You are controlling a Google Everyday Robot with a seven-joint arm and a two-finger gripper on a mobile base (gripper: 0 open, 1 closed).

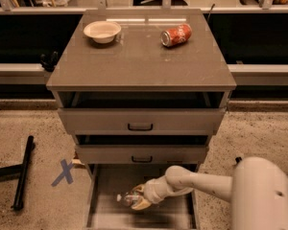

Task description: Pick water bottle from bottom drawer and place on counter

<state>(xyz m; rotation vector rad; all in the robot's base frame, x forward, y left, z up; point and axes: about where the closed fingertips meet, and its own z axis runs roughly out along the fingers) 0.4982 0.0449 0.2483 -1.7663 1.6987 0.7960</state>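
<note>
Now working the pick, low in the open drawer

We are reaching our arm [206, 183] down into the bottom drawer [105, 188], which is standing pulled out beneath the two shallower drawers [182, 121]. Our tool [140, 198] is sitting right at the water bottle [126, 199], which is low in the drawer, its cap seemingly pointing left. We cannot tell whether the tool is already clamping the bottle or merely resting against it. So we are judging the step in hand to be either the grasp itself or the lift. Whether the lift has begun we cannot tell either, and the worktop [139, 61] is waiting above, carrying a white bowl [102, 31] at its back left and a red soda can [176, 35] lying at its back right. We are going to need a firm hold on crinkly plastic. With that we are needing a rise that is clearing the fronts of both upper drawers, then a swing over the worktop's front part, away from bowl and can.
</note>
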